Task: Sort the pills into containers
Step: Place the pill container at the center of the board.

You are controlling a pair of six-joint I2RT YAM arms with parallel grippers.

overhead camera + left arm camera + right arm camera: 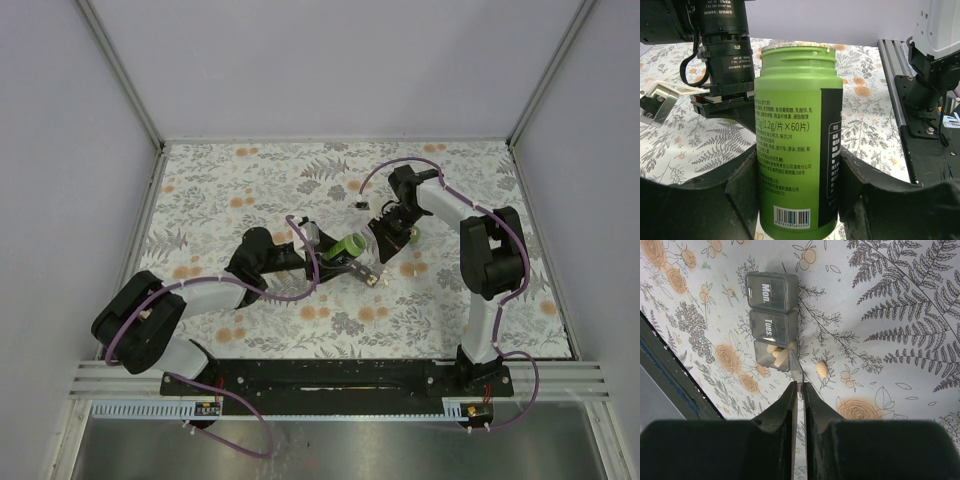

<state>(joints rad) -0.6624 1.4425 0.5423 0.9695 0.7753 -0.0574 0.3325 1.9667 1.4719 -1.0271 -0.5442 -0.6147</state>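
Left wrist: black left gripper (797, 185) clamped on upright, uncapped green plastic bottle (797, 145), centred between jaws.
Right wrist: right gripper (799, 390) pinched shut on clear lid flap (796, 365). Grey plastic pill organiser (772, 320) at 11 o'clock, third cell open, pale pills (776, 355) inside. Loose oval pill (822, 370) at 1 o'clock.
Top external: bottle near centre of floral tablecloth (250, 180).

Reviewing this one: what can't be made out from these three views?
- Contents of the bottle: the left wrist view shows only its opaque side; base cut off below.
- Day label on the open lid: edge-on in the right pincer, right wrist view.
- The pill organizer in the top view: too small, pills indistinguishable.
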